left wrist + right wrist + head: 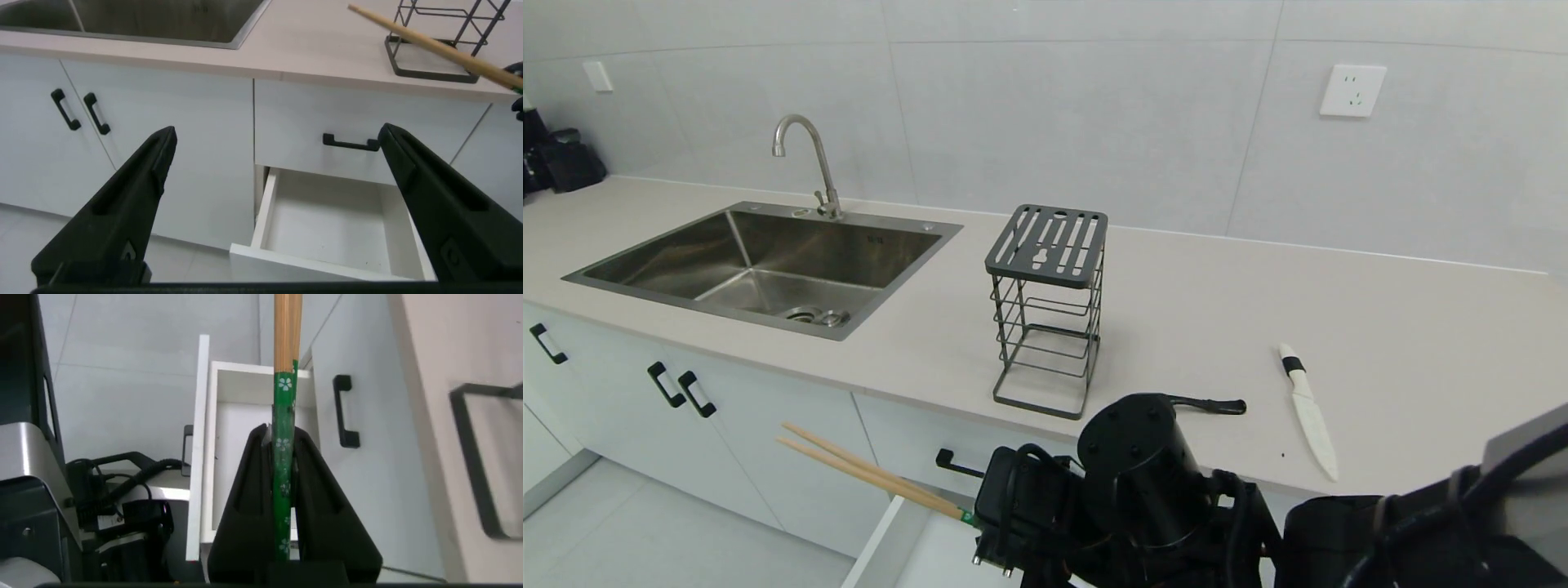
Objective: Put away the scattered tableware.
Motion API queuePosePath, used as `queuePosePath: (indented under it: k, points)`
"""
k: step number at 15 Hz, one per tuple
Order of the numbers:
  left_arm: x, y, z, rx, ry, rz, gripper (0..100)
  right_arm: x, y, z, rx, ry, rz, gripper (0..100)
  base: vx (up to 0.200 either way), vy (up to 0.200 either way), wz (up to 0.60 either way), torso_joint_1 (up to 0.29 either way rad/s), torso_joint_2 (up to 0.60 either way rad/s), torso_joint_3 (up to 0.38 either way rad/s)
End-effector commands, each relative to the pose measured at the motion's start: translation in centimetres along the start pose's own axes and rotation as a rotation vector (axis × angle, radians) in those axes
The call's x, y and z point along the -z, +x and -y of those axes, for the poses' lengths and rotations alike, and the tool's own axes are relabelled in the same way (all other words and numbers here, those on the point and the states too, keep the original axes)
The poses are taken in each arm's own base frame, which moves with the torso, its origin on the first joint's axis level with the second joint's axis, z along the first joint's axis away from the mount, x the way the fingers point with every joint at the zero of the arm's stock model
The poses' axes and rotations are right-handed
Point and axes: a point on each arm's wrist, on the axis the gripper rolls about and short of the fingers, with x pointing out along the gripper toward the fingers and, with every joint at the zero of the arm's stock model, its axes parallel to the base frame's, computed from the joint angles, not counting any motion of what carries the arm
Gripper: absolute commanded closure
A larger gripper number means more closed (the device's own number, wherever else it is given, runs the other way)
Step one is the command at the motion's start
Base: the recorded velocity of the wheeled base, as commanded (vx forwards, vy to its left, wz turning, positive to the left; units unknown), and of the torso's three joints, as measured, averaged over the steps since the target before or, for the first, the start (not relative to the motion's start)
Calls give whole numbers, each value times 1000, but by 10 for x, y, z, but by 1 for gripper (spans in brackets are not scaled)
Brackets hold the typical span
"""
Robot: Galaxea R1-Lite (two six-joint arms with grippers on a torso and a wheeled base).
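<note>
Counter [1192, 310] of pale beige, smooth and matt, runs across the middle of the frame beneath a wall of large light-grey tiles [1094, 98]. The wall carries a white socket [1352, 90] at the upper right and a white switch [598, 75] at the upper left. Sunk into the counter at the left is a rectangular brushed stainless-steel sink [833, 245] with a curved metal faucet [809, 155] at its back edge. At the centre stands an upright dark-grey wire rack [1045, 310] with a flat slotted top. Right of it, near the counter's front edge, lies a white knife with a black band [1308, 408]. Between rack and knife a thin black handle [1209, 404] pokes out from behind the arm; what it belongs to is hidden. White cabinet doors [613, 392] with black bar pulls fill the lower left.

The right gripper [282, 433] sits at the bottom centre of the frame, below the counter edge, clenched on a pair of long light wooden chopsticks [866, 469]. It grips their green patterned ends, and the bare tips slant toward the upper left, above the open white drawer [886, 531]. The left gripper [278, 135] hovers in front of that drawer, its black tapered fingers spread wide with nothing between them.
</note>
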Motion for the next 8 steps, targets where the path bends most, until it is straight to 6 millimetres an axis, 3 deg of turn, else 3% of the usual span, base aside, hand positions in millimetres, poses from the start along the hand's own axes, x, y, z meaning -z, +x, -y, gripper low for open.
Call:
queuePosePath:
  k: [1, 8]
  points:
    - [0, 0, 0, 0, 0, -1, 0, 6, 9, -2, -11, 0, -23, 100, 0, 0, 0, -36, 71, 41]
    - [0, 0, 0, 0, 0, -1, 0, 17, 18, -4, -22, 12, -70, 100, 0, 0, 0, -106, 221, 109]
